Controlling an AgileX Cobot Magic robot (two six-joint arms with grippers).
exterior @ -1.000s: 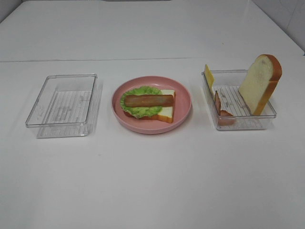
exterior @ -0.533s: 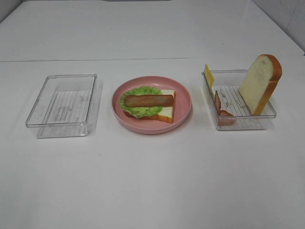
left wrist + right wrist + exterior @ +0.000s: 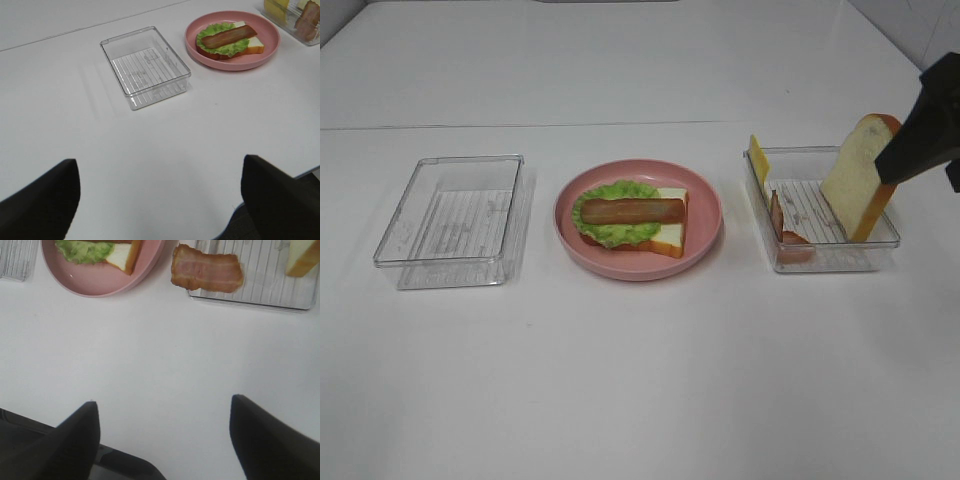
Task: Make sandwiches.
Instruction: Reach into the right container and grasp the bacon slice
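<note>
R gripper [image 3: 163, 400]: spread, empty, by bread slice [image 3: 855, 185].
L gripper [image 3: 159, 160]: spread, empty.
Risk: you clip the leaning slice and it topples out of the tray [image 3: 825, 262].

Pink plate [image 3: 707, 213] between left tray [image 3: 450, 273] and right tray [image 3: 827, 261], both clear; white table [image 3: 640, 380].

Clear ribbed plastic tray [image 3: 455, 220], glossy pink plate [image 3: 708, 215], matt white table [image 3: 640, 380]
</note>
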